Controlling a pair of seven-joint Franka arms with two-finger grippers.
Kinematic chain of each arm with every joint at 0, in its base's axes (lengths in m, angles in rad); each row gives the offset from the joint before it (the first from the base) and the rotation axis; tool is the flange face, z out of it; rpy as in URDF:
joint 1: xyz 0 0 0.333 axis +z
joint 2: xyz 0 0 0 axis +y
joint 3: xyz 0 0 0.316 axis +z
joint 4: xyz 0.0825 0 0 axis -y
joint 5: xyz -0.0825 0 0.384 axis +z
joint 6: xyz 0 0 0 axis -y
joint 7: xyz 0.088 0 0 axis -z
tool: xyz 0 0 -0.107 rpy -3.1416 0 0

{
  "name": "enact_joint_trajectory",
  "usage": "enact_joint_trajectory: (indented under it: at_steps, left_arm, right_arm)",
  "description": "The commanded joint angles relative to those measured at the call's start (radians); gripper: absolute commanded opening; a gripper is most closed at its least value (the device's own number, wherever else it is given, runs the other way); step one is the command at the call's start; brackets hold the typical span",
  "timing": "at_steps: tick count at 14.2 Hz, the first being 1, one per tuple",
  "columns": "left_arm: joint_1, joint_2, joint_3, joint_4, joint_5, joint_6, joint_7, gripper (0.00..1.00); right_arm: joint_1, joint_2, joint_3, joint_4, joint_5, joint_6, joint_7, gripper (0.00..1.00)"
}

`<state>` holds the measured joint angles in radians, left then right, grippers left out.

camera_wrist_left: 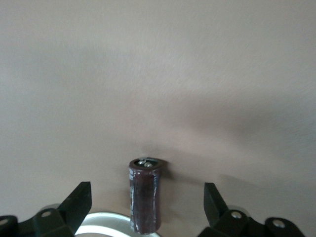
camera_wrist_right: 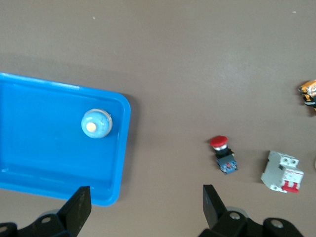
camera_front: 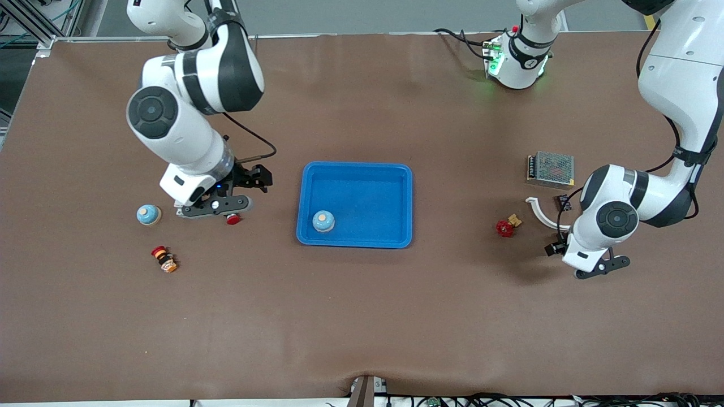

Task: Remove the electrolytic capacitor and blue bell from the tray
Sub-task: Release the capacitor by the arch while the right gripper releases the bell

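A blue bell (camera_front: 149, 215) with a tan button stood on the brown table (camera_front: 362, 316) toward the right arm's end, and nearer the front camera lay a small red-and-orange part (camera_front: 164, 259) too small to identify. Beside the bell, the right end effector (camera_wrist_right: 147, 210) hung above the table with its fingers (camera_wrist_right: 79, 205) spread and nothing between them; in the front view its body hid most of a red push button (camera_front: 233, 219) and all of a white circuit breaker (camera_wrist_right: 282, 172) that only the right wrist view showed. A second bell (camera_front: 323, 221) sat inside the blue tray (camera_front: 396, 175) at the table's middle. Toward the left arm's end lay a red valve handle (camera_front: 504, 228), a metal-mesh box (camera_front: 551, 169) and a partly covered white curved piece (camera_front: 537, 212). The left end effector (camera_wrist_left: 147, 207) was spread around a dark capacitor (camera_wrist_left: 145, 195), which the front view concealed entirely; contact with the fingers could not be made out.
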<state>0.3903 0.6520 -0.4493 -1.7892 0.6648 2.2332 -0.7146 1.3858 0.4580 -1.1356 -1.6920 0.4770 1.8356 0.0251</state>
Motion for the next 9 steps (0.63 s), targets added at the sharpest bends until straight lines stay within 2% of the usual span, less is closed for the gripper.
enact_joint_trajectory:
  at_steps: [1, 4, 6, 9]
  left_arm:
    - [0.009, -0.038, -0.029, 0.004, 0.002, -0.012, -0.008, 1.0]
    - [0.007, -0.043, -0.052, 0.066, -0.083, -0.078, -0.005, 1.0]
    - [0.009, -0.066, -0.087, 0.096, -0.091, -0.15, -0.005, 1.0]
    - [0.01, -0.123, -0.133, 0.141, -0.12, -0.266, 0.0, 1.0]
  right_arm:
    - [0.025, 0.008, 0.017, -0.034, 0.005, 0.066, 0.048, 1.0]
    - [0.018, 0.033, 0.048, -0.035, 0.023, 0.103, 0.055, 1.0]
    - [0.015, 0.059, 0.079, -0.04, 0.029, 0.137, 0.055, 1.0]
    - [0.007, 0.065, 0.125, -0.106, 0.071, 0.25, 0.055, 1.0]
